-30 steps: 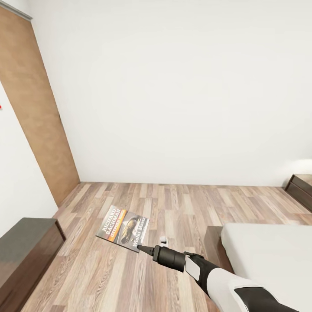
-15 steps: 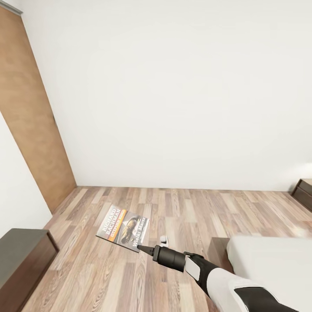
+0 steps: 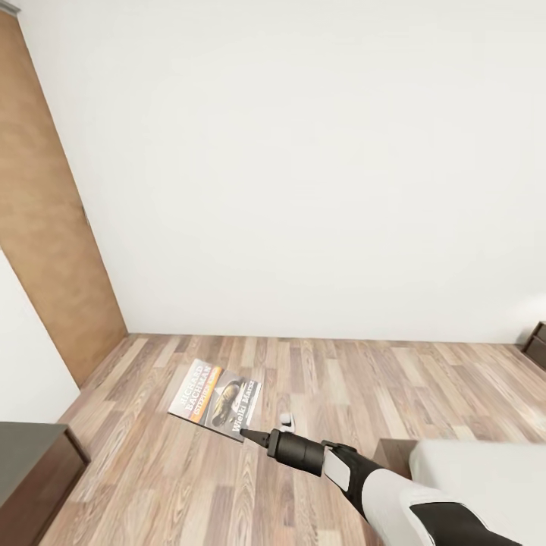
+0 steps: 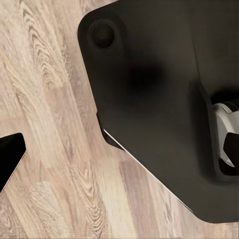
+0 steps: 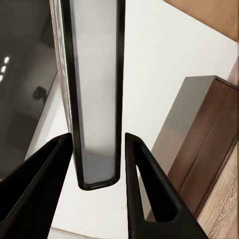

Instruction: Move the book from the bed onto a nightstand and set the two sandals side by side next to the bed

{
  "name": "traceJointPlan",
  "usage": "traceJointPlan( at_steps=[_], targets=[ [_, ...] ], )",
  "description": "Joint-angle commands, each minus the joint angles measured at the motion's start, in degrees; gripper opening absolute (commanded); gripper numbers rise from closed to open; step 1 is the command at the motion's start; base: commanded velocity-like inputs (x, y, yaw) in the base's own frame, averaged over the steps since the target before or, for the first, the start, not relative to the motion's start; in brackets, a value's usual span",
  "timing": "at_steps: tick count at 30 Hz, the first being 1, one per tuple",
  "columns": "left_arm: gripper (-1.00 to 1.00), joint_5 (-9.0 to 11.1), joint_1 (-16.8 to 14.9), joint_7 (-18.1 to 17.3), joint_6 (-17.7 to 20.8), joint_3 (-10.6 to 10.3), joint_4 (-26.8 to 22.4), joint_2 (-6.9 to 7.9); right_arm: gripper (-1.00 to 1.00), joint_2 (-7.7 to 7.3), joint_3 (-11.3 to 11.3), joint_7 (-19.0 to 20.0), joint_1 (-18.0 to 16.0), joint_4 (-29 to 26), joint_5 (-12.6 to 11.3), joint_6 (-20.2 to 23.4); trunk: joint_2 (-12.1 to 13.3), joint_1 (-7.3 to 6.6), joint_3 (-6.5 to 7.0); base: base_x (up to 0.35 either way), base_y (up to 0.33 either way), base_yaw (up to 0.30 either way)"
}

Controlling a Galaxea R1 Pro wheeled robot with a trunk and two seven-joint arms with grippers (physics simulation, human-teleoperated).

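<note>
My right gripper is clamped on the book, held in the air above the wood floor and off the bed, so I judge the nightstand placement and both sandals remain undone.

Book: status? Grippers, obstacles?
Right gripper shut on book, held above the wood floor. Left gripper state unclear. Bed corner at right.
</note>
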Motion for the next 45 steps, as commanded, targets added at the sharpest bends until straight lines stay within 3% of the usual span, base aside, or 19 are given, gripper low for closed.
traceJointPlan(
  at_steps=[1, 25, 45],
  targets=[
    [1.0, 0.2, 0.0, 0.4, -0.1, -0.5, -0.1, 0.01, -1.0, 0.01, -0.4, 0.1, -0.1, 0.0, -0.3, 0.6, -0.1, 0.07, -0.12, 0.336, 0.0, 0.0],
    [1.0, 0.2, 0.0, 0.3, -0.1, -0.5, -0.1, 0.05, -1.0, 0.01, -0.4, -0.1, 0.0, 0.0, -0.4, 0.6, -0.1, 0.07, -0.87, 0.336, 0.0, 0.0],
    [1.0, 0.2, 0.0, -0.1, -0.1, -0.5, -0.2, 0.31, -1.0, 0.01, -0.4, -0.1, 3.8, 0.0, -0.1, 0.8, -0.1, 0.07, -0.89, 0.336, 0.073, 0.0]
  ],
)
